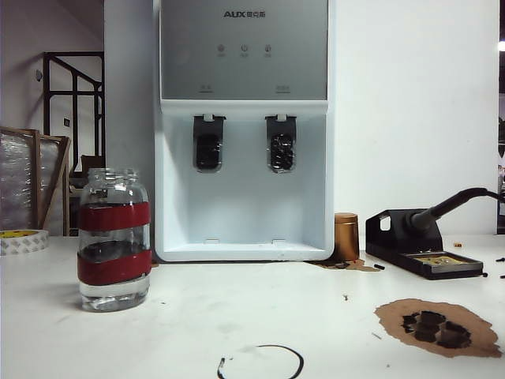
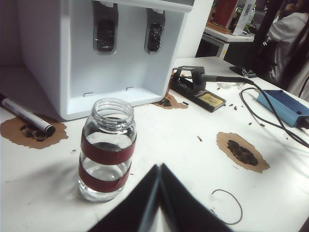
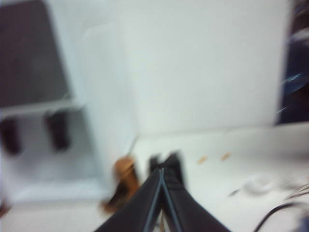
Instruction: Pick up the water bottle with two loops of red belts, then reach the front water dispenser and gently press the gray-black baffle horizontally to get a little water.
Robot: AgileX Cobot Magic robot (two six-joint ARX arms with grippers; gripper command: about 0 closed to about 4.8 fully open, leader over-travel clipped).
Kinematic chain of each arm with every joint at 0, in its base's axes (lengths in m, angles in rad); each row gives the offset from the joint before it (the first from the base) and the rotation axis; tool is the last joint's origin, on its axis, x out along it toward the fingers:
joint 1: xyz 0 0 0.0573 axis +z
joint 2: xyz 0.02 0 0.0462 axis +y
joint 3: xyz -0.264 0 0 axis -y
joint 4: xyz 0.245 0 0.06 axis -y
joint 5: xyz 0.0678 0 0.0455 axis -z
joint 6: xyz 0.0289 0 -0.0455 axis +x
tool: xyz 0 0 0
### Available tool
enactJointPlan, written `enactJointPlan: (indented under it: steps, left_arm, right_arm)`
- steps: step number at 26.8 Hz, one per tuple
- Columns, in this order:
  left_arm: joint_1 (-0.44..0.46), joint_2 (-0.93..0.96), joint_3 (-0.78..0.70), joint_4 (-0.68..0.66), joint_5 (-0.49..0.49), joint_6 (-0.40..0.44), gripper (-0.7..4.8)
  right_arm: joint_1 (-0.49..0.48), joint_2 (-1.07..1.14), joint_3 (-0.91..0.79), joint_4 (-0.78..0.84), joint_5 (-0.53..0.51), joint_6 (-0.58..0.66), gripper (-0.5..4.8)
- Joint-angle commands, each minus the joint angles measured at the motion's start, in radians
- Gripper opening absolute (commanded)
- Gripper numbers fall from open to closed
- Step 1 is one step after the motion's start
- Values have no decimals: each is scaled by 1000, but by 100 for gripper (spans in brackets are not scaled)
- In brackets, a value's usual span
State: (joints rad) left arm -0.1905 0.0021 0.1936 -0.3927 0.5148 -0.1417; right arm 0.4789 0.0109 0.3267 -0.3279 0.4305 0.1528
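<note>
Left gripper (image 2: 159,193): jaws pressed together, empty, hanging on the near side of the water bottle (image 2: 107,150), not touching it. Right gripper (image 3: 161,193): likewise closed and empty, its view blurred, facing the right flank of the water dispenser (image 1: 243,130). The bottle stands upright on the table (image 1: 237,316), left of and nearer than the dispenser, a little water inside. The gray-black baffle (image 1: 208,144) is untouched. The pickup appears not yet begun; next, a gripper must open and close round the banded body.
</note>
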Motion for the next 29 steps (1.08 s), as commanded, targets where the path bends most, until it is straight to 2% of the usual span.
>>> enactJointPlan:
  steps: [1,4,11,13,16,18,20,29]
  left_arm:
    - [0,1,0,11,-8,3,-4]
    - [0,0,0,11,-8,3,-4]
    - [0,0,0,10,-19,3,-4]
    - [0,0,0,10,-19,3,-4]
    - [0,0,0,10,-19,3,-4]
    - [0,0,0,3,-18,3,-4]
    - [0,0,0,-3,-16,3,-4]
    - [0,-1,0,-10,7,3,-4]
  right_arm:
    - [-2,-8,6,11,122,-33,-2]
    - [-1,-8,6,-4,93,-32,-2]
    - [0,-8,2,-31,-119,1,-2]
    - [0,-8,2,-29,-126,9,-2]
    - [0,-8,1,-28,-277,10,-2]
    - [0,-8,1,-30,-449,16,-1]
    - [0,-8,2,-29,-478,40,5]
    - [0,-8,2,-29,-476,46,8]
